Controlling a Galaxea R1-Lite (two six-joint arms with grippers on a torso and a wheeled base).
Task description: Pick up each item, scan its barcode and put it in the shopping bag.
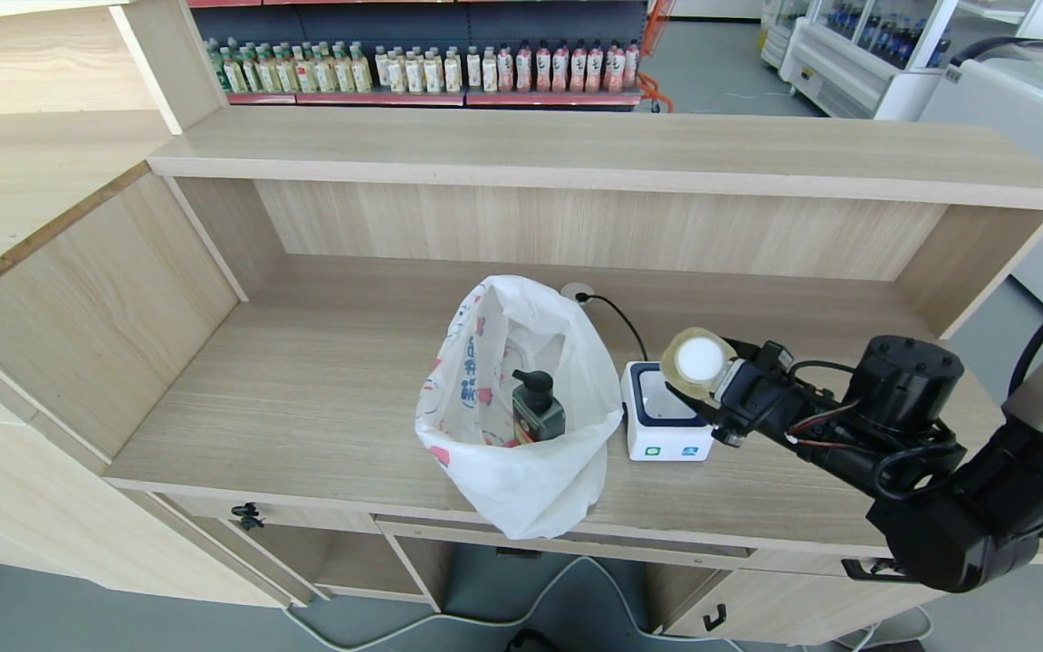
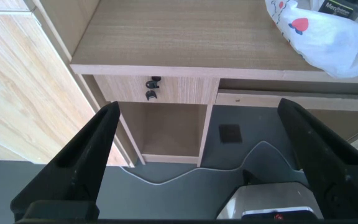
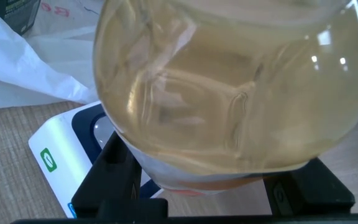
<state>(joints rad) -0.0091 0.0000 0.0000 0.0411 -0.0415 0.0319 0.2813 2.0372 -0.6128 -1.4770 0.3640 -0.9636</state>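
Observation:
My right gripper is shut on a clear jar with a white lid and yellowish contents, held tilted just above the white barcode scanner. In the right wrist view the jar sits between the dark fingers, with the scanner below it. The white shopping bag stands open to the scanner's left, and a dark pump bottle is upright inside. My left gripper hangs open above and out past the counter's front edge, holding nothing. The bag lies further along the counter from it.
The scanner's black cable runs to a grommet at the back of the wooden counter. A raised shelf overhangs the back. Side panels close both ends. Drawers with a black handle sit under the counter.

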